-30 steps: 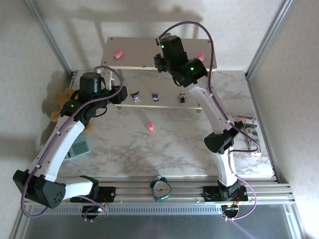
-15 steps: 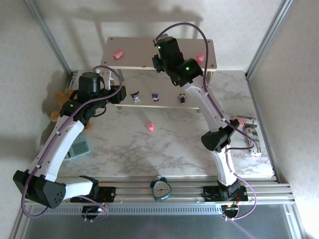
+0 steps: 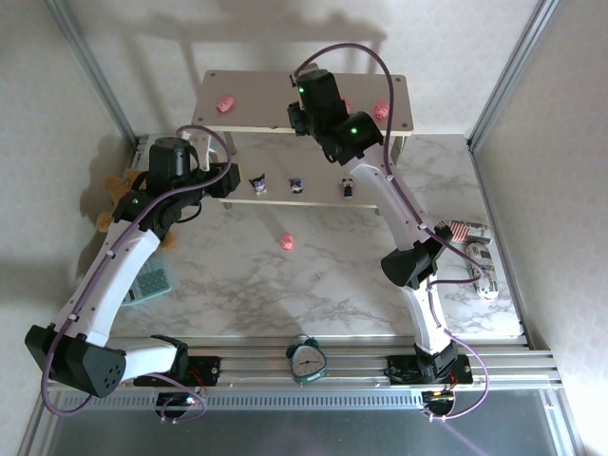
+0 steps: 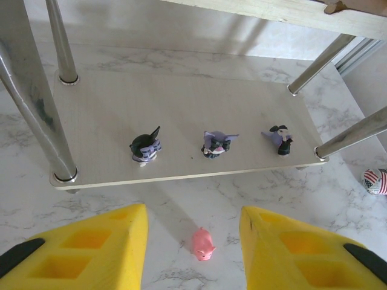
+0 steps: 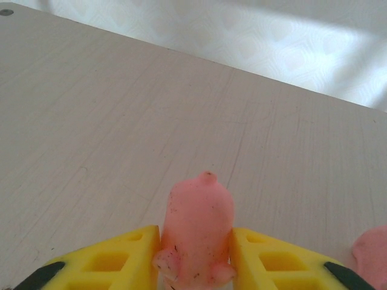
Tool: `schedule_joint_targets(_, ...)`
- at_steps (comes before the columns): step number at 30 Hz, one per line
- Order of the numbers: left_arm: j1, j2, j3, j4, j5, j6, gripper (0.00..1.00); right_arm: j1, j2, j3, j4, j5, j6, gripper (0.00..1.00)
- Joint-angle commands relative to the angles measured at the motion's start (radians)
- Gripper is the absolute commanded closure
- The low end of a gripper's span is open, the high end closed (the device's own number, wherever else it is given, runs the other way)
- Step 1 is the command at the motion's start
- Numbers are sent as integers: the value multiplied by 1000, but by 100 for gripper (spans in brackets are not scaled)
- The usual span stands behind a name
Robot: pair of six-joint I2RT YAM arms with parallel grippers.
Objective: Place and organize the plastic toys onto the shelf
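Step in hand: the right gripper is setting the held pig down on the top board of the shelf, as I am reading it.
Right jaws: they are opening around the held pig to let it go, and it is standing upright between them. I cannot tell whether its feet are touching the board.
Neighbour: a second pig is peeking in at the right edge of the right wrist view, near the held pig but apart from it.
Doing it well: the feet should be resting flat on the board before the jaws are letting go. The jaws should be parting evenly, so neither pad is dragging the pig over. The lift should be going straight up, away from the second pig.
Spacing: a left-end pig and a right-end pig are sitting on the top board, so a spot in line between them is making the neatest row.
Left gripper: its jaws are standing apart and holding nothing. It is hovering over the tabletop in front of the lower board.
Loose pig: it is lying on the tabletop below the gap between the left jaws, and is looking like the next pick.
Lower board: three dark figures are standing in a row, well spaced.
Risk: the pig is small and light, so it may be tipping or clinging to a pad on release.
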Motion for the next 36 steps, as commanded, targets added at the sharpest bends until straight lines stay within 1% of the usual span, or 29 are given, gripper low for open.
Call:
schedule_joint_targets(1,13,-9,5,-11,14,19,56,-10,29,25,13,12,0,63)
schedule_joint_targets(9,23,-7,-2,-12,15,25,56,-18,39,25,37,7,6,62)
schedule_joint_targets(13,26,-6,-5,-13,15,28,55,-19,43,25,47,-4,14,59)
schedule_joint_targets(22,34,-6,-2,-15,18,33,55,-19,37,25,72,-20,26,46)
schedule_joint_targets(25,36,-8,-2,-15,19,33,55,-19,32,23,83,-30,28,37)
schedule_joint_targets(27,37,-9,-4,-15,16,33,53,-18,27,24,94,-42,26,34)
schedule_joint_targets(31,36,-17,-16,-9,9,33,49,-18,10,24,115,-79,28,29)
schedule_joint_targets(36,36,-23,-32,-3,8,31,49,-18,-31,20,160,-129,33,26)
